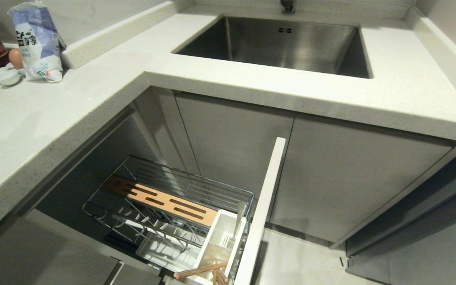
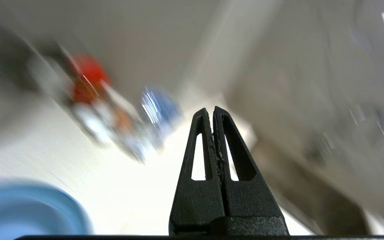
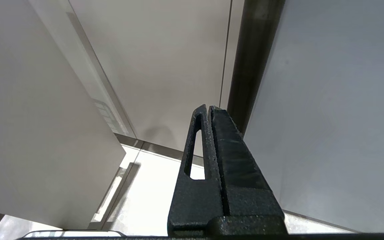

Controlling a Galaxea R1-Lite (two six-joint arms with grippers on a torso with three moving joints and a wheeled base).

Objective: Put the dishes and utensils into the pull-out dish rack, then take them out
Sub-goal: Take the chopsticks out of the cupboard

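Chrome wire rack (image 1: 164, 198) stands pulled out below the counter (image 1: 93, 91), its wooden bar (image 1: 160, 200) across the middle and the white caddy (image 1: 222, 241) in the corner against the pale front (image 1: 265, 206). Chopsticks (image 1: 202, 271) lie tilted in the caddy's near end, partly cut off by the frame's lower edge; a grey handle that may be the spoon (image 1: 239, 217) leans at the caddy's far end, hard to call. No plate or bowl sits in the wires. Over in the left wrist view, the left gripper (image 2: 211, 111) has its fingers pressed together on nothing, and a light-blue plate (image 2: 28, 213) shows at the corner of that view on the pale counter, half cut off. So by my read the utensils are in and the dishes are the step in hand; the next move calls for taking those fingers over to the rack and spreading them there. Everything past the left gripper is smeared; red and blue shapes there can't be named. Right gripper (image 3: 208, 108) hangs closed and empty by the cabinet panels. Neither arm appears in the head view.
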